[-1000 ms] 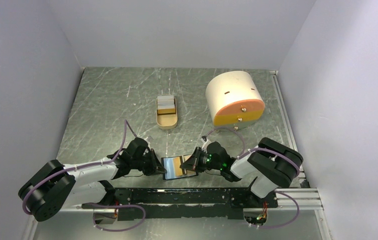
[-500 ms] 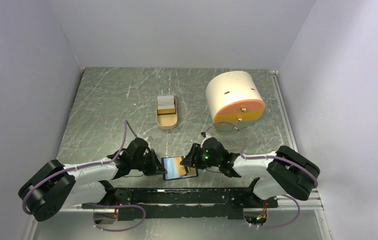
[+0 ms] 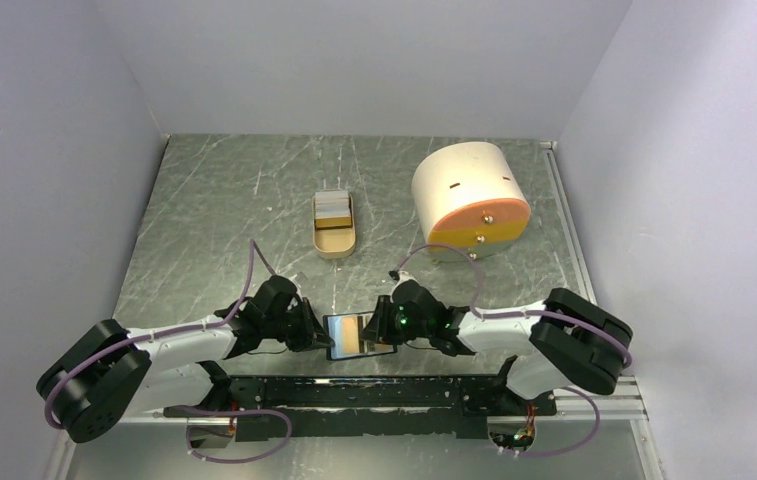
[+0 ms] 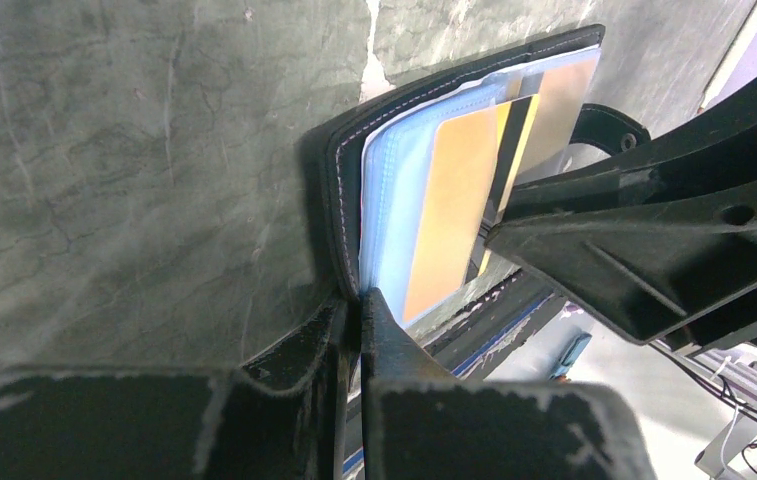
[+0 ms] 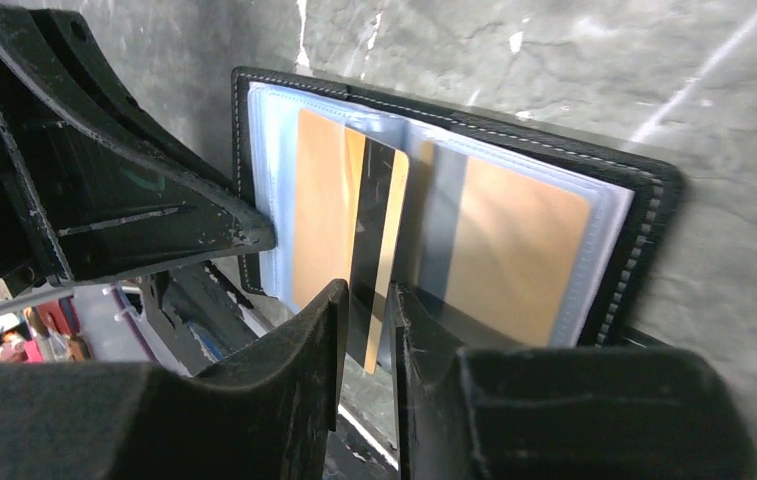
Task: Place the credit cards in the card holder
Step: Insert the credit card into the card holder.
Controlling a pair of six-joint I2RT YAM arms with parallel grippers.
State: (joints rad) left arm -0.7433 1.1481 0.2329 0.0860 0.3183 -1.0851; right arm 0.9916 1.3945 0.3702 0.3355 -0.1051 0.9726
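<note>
The black card holder (image 3: 359,336) lies open at the table's near edge, its blue-grey pockets facing up. Orange credit cards sit in its pockets (image 5: 319,200) (image 5: 514,250). My left gripper (image 3: 316,335) is shut on the holder's left edge (image 4: 334,200), as the left wrist view shows (image 4: 360,300). My right gripper (image 3: 382,325) is over the holder's right half. Its jaws (image 5: 369,300) stand a narrow gap apart around a black-striped, yellow-edged card (image 5: 372,240) standing at the middle pocket. More whitish cards (image 3: 332,205) lie in the tan tray (image 3: 335,243).
A big cream-and-orange cylinder (image 3: 469,195) stands at the back right. The tan tray is at mid-table, beyond the grippers. The black arm-base rail (image 3: 384,392) runs just below the card holder. White walls close in the sides and back.
My right gripper has shifted a little left over the card holder, and its arm's elbow has swung outward to the right. The left arm and the holder have not moved.
</note>
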